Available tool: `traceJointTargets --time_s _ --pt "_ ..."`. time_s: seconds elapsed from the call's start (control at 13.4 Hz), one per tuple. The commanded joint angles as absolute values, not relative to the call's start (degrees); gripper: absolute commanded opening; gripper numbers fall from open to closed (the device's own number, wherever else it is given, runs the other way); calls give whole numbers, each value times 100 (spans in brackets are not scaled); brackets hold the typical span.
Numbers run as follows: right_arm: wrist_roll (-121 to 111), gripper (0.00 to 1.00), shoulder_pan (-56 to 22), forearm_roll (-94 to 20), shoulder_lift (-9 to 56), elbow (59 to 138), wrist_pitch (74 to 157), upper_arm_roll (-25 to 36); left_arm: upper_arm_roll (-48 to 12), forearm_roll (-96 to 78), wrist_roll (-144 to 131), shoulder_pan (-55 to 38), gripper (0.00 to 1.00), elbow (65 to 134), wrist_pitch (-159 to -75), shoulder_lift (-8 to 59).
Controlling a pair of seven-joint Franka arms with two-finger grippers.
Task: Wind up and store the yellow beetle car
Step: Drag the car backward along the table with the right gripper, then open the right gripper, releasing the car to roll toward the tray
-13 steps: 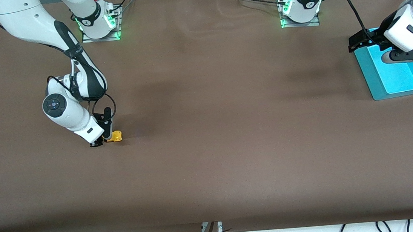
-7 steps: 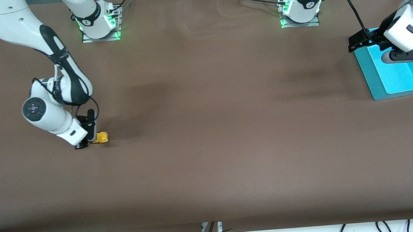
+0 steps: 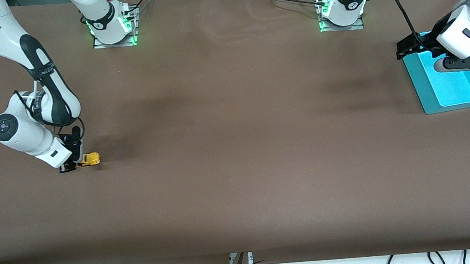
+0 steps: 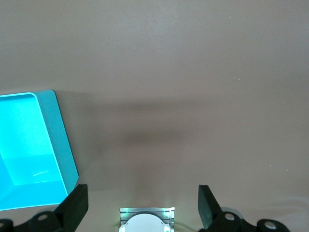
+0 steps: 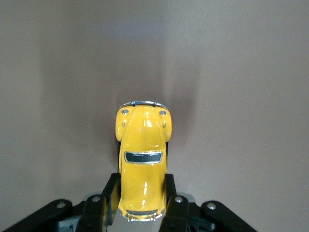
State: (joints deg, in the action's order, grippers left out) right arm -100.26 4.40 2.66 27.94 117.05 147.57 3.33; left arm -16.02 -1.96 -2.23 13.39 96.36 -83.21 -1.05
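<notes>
The yellow beetle car (image 3: 90,159) stands on the brown table at the right arm's end. My right gripper (image 3: 77,163) is low at the table and shut on the car's rear half. In the right wrist view the car (image 5: 142,159) points away from the wrist, its sides pinched between the two black fingers (image 5: 110,187), with the right gripper (image 5: 140,189) round its tail. My left gripper (image 3: 405,50) hangs open and empty over the edge of the teal tray (image 3: 429,97). In the left wrist view the left gripper (image 4: 140,209) has nothing between its wide-apart fingers.
The teal tray (image 4: 63,145) lies at the left arm's end of the table with nothing in it. The two arm bases (image 3: 111,23) (image 3: 340,7) stand along the table edge farthest from the front camera. Cables hang below the nearest edge.
My right gripper has slid the car backward along the table toward the right arm's end, still shut on it. The left arm has not moved.
</notes>
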Motion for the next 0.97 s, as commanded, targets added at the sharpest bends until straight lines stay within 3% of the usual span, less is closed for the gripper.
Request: traceJointTargets --time_s 0.0,0.07,0.22,0.89 --pt "-10222 7 562 281 3120 11505 14915 290 -1635 -237 -290 1362 100 9589 -8235 -123" --pt "-10196 11 554 264 3120 11505 14915 290 -1635 -237 -290 1362 100 9589 -8235 -123" --pt "-10221 98 562 237 3111 11505 14898 281 -1635 -237 -290 1362 100 9589 -8235 -123" --pt "-10187 100 545 229 2856 11304 14582 229 -1635 -237 -290 1362 100 9589 -8235 -123"
